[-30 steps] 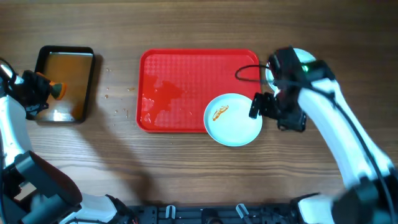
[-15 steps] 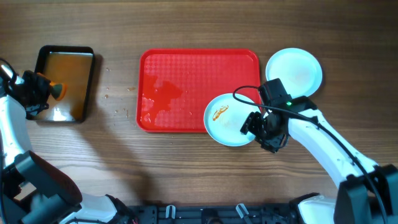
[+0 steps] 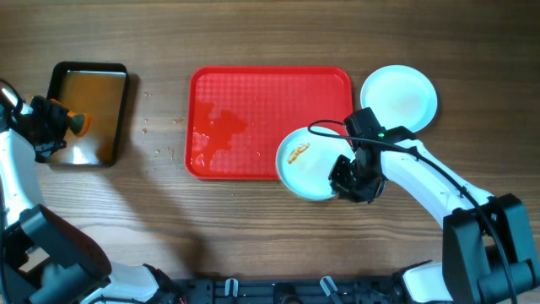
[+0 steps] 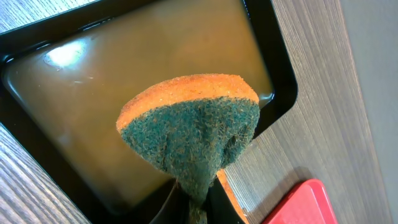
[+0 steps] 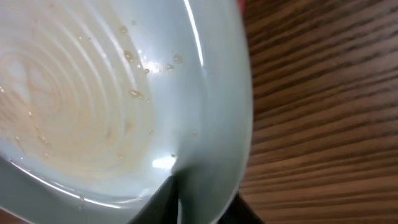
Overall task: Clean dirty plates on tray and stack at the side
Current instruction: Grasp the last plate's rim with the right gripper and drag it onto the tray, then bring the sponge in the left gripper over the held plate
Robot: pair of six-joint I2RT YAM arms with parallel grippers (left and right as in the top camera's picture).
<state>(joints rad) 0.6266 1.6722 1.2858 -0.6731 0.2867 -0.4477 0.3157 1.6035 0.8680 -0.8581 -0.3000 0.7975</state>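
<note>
One plate (image 3: 399,97) sits wiped beside the tray (image 3: 253,101) — the smeared plate (image 3: 305,165), pinched by the right gripper (image 3: 344,178), awaits the sponge (image 4: 193,124) clamped in the left gripper (image 4: 194,200).

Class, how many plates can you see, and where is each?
2. A smeared plate overhangs the tray's lower right corner, its rim gripped by the right tool. A clean plate lies on the table right of the tray; another may hide beneath it.
</note>
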